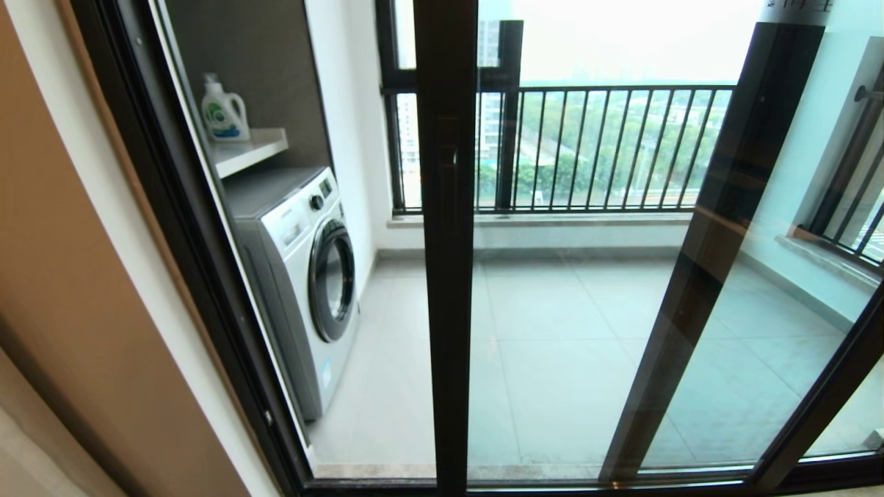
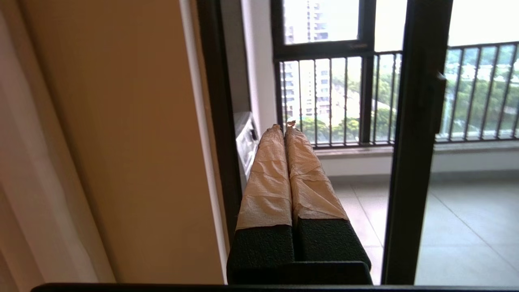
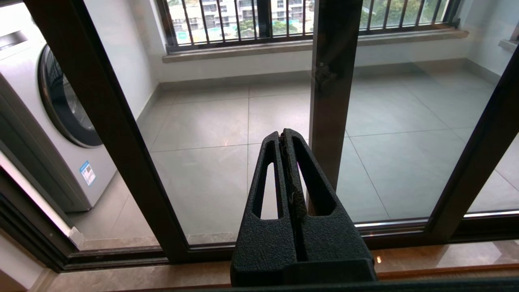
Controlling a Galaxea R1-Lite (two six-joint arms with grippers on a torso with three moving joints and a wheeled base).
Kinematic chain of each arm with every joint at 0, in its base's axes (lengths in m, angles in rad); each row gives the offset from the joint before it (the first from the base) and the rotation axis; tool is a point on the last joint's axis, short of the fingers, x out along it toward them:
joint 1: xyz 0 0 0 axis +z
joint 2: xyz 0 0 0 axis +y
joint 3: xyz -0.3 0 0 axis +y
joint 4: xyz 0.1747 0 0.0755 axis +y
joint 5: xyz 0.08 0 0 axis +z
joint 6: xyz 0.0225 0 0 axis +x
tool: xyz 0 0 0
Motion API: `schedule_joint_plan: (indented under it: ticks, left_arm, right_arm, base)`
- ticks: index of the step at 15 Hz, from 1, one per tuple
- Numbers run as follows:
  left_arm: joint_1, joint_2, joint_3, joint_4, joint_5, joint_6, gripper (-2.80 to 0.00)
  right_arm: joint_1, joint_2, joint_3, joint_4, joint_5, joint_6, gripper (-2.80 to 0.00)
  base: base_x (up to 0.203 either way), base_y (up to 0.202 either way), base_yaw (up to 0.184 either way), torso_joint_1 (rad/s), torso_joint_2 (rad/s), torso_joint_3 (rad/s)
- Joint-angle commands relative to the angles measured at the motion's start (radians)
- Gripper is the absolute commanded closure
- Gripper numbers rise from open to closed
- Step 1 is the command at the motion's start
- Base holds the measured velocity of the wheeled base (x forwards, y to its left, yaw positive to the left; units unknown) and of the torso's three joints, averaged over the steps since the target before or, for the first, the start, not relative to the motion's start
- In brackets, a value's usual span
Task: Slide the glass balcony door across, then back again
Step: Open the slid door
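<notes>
The glass balcony door (image 1: 445,276) stands partly slid to the right, so an open gap shows between its handled upright and the dark outer frame (image 1: 207,276) on the left. Its short dark bar handle (image 1: 452,186) sits at mid height on that upright. Neither gripper shows in the head view. In the left wrist view my left gripper (image 2: 284,127) is shut and empty, its tape-wrapped fingers (image 2: 267,174) pointing into the gap, left of the door upright (image 2: 409,162) and handle (image 2: 438,101). In the right wrist view my right gripper (image 3: 282,134) is shut and empty, low before the door's glass, right of its upright (image 3: 109,134).
Behind the door's glass stands the dark upright of a second glass panel (image 1: 718,262). On the balcony are a white washing machine (image 1: 304,276), a detergent bottle (image 1: 223,110) on a shelf, and a window with black railing bars (image 1: 608,145). A tan wall (image 1: 69,276) lies left. The floor track (image 3: 405,231) runs below.
</notes>
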Motion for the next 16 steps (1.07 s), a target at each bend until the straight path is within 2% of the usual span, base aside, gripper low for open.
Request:
schedule_joint_plan:
  ticks: [1, 3, 4, 5, 8, 10, 12, 14, 16]
  left_arm:
    - [0.023, -0.184, 0.117, 0.102, -0.072, -0.005, 0.0]
    - [0.027, -0.183, 0.253, 0.11, -0.088, -0.063, 0.0]
    - [0.028, -0.182, 0.333, 0.096, -0.091, -0.07, 0.0]
    - [0.028, -0.182, 0.413, 0.059, -0.093, -0.071, 0.0]
    - [0.029, -0.181, 0.652, -0.155, -0.096, -0.07, 0.0]
    - [0.029, -0.18, 0.673, -0.206, -0.094, -0.077, 0.0]
    - [0.029, -0.181, 0.674, -0.203, -0.074, -0.076, 0.0]
    - [0.029, -0.181, 0.669, -0.118, -0.025, -0.065, 0.0]
    - [0.028, -0.18, 0.668, -0.119, -0.028, -0.052, 0.0]
  right_arm:
    - [0.001, 0.0, 0.012, -0.001, 0.0, 0.0, 0.0]
    - [0.0, 0.0, 0.012, -0.001, 0.0, 0.0, 0.0]
    - [0.001, 0.0, 0.012, -0.001, 0.0, 0.0, 0.0]
    - [0.001, 0.0, 0.012, -0.001, 0.0, 0.0, 0.0]
    - [0.001, 0.0, 0.012, -0.001, 0.0, 0.0, 0.0]
    - [0.001, 0.0, 0.012, -0.001, 0.0, 0.0, 0.0]
    - [0.001, 0.0, 0.012, -0.001, 0.0, 0.0, 0.0]
    - [-0.001, 0.0, 0.012, -0.001, 0.0, 0.0, 0.0]
    - [0.001, 0.0, 0.012, -0.001, 0.0, 0.0, 0.0]
  base:
    - [0.0, 0.0, 0.0, 0.0, 0.0, 0.0]
    - [0.0, 0.0, 0.0, 0.0, 0.0, 0.0]
    - [0.0, 0.0, 0.0, 0.0, 0.0, 0.0]
    - [0.0, 0.0, 0.0, 0.0, 0.0, 0.0]
    - [0.0, 0.0, 0.0, 0.0, 0.0, 0.0]
    - [0.0, 0.0, 0.0, 0.0, 0.0, 0.0]
    - [0.0, 0.0, 0.0, 0.0, 0.0, 0.0]
    - [0.0, 0.0, 0.0, 0.0, 0.0, 0.0]
    - [0.0, 0.0, 0.0, 0.0, 0.0, 0.0]
